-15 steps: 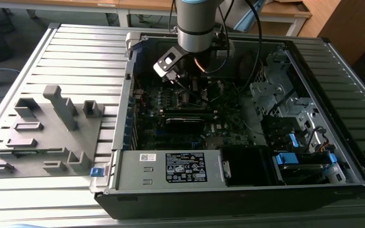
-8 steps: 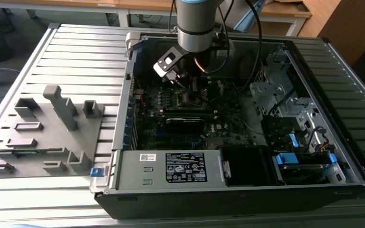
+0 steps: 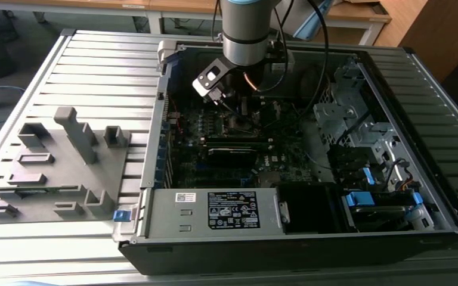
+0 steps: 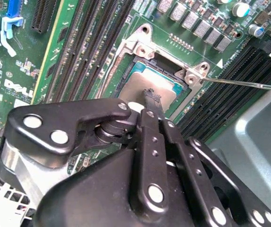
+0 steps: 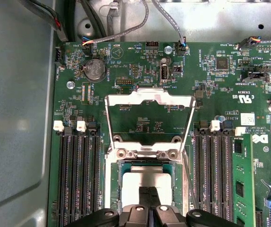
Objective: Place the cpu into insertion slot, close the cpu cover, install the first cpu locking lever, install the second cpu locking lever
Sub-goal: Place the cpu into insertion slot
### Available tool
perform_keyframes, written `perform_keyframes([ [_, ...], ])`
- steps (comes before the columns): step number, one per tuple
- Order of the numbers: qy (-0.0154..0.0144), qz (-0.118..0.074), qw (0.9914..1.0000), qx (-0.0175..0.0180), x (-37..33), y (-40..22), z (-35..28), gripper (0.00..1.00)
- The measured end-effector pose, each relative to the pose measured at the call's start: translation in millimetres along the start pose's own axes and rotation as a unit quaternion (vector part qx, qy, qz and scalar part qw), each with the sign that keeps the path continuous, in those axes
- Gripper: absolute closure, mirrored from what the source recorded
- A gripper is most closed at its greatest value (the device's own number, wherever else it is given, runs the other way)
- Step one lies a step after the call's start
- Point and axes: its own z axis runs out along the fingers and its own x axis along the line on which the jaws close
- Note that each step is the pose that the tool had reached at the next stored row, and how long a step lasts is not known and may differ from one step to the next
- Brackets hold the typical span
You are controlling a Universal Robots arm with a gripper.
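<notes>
cpu (image 5: 147, 178) seated in the insertion slot (image 5: 113, 189)
jaws pinched narrow, tips down on the cpu's top; cpu cover (image 5: 149, 98) stands open, hinged at the slot's edge.

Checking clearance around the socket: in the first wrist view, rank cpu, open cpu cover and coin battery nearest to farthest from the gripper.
1. cpu, right at the gripper tips.
2. cpu cover, swung open just beyond the cpu.
3. coin battery, farthest, past the cover and off to one side.
</notes>
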Motion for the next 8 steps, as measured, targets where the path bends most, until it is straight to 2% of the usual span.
perform_keyframes([
  [2,-0.0001,0.000,1.00000,0.0000,0.0,0.0,0.0,0.89],
  [3,-0.0021,0.000,1.00000,0.0000,0.0,0.0,-0.1,0.89],
  [4,-0.0058,0.000,0.99998,0.0000,0.0,0.0,-0.1,0.89],
  [7,-0.0131,0.001,0.99991,0.0000,0.0,0.0,0.0,0.89],
  [8,-0.0141,0.001,0.99990,-0.0001,0.0,0.0,0.1,0.89],
])
